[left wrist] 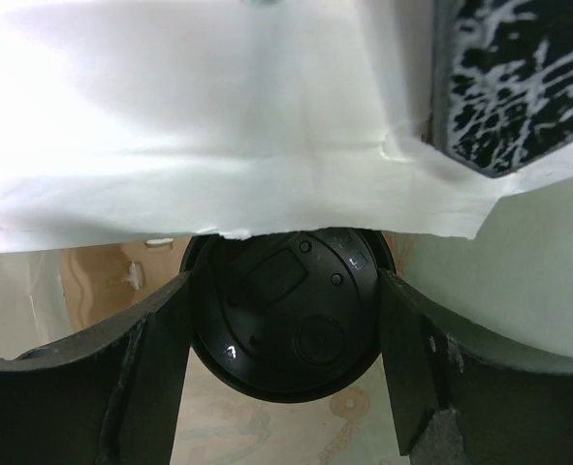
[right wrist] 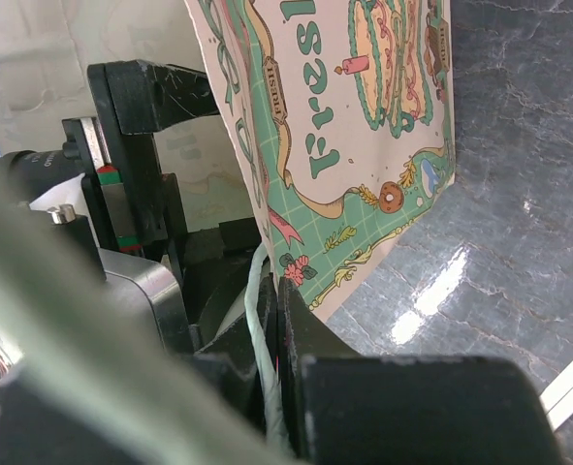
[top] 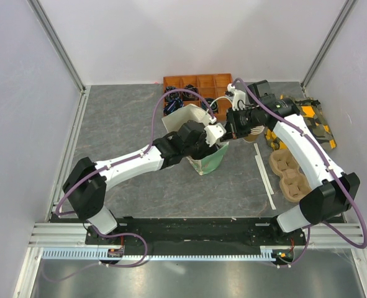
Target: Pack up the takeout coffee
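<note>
The takeout coffee point(left wrist: 284, 305) shows only its round black lid in the left wrist view. It sits low inside the paper bag point(top: 207, 159), which is white inside and green-printed outside. My left gripper point(left wrist: 284, 334) reaches into the bag with its fingers point(left wrist: 160, 339) pressed on both sides of the lid. In the top view the cup is hidden under my left gripper point(top: 211, 138). My right gripper point(right wrist: 281, 310) is shut on the bag's rim and white cord handle point(right wrist: 257, 320), holding the bag point(right wrist: 344, 126) open at its right side point(top: 228, 124).
An orange compartment box point(top: 199, 84) stands behind the bag. A stack of lidless paper cups point(top: 253, 133) and a brown pulp cup tray point(top: 289, 177) lie to the right under my right arm. A white strip point(top: 264, 174) lies beside the tray.
</note>
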Tool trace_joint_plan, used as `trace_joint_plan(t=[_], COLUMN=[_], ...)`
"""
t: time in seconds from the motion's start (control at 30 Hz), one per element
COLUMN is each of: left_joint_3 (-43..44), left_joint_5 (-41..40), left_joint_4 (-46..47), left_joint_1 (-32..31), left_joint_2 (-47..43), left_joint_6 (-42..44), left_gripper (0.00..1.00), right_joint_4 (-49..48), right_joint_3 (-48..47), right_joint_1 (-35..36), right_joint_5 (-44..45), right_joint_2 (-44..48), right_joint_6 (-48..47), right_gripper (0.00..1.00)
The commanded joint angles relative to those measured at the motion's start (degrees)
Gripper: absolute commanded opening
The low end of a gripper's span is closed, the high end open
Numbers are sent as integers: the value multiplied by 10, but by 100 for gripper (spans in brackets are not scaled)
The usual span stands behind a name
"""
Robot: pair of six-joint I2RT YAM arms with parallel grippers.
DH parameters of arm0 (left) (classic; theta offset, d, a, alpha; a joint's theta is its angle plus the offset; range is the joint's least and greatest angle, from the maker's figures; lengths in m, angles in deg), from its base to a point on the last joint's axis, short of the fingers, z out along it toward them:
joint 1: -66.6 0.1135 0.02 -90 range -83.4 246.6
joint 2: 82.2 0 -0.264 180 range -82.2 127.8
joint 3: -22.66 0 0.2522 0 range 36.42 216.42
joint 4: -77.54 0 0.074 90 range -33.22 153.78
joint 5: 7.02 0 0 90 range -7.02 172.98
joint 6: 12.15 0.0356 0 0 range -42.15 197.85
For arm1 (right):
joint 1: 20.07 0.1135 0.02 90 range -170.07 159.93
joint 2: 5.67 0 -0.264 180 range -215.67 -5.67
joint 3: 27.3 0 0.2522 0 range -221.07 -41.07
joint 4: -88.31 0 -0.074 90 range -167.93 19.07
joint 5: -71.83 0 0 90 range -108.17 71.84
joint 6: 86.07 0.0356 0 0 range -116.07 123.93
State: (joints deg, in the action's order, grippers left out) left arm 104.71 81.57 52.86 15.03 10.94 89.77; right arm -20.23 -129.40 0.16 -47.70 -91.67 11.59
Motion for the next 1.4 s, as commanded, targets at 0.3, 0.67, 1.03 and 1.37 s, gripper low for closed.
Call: trace_joint_plan(t=[0.3,0.67,1.03,1.37], left_joint_3=[-5,39,71,96], left_joint_5=[7,41,80,115], left_joint_4=[-85,-105,-137,-151], left_joint_1=[16,16,18,32], left_joint_2=[4,-26,-36,-43], left_joint_6=[27,23,14,-1], left_gripper=[71,98,100,100], right_joint_4=[-4,-28,-31,-31], right_joint_3=[-18,-5,-1,-3], right_joint_1=[-5,-3,2,6], right_joint_5=[-3,1,7,10], right_joint_2=[-5,11,18,20], right_joint_6=[-25,-38,-51,-64], right_gripper=[0,0,0,0])
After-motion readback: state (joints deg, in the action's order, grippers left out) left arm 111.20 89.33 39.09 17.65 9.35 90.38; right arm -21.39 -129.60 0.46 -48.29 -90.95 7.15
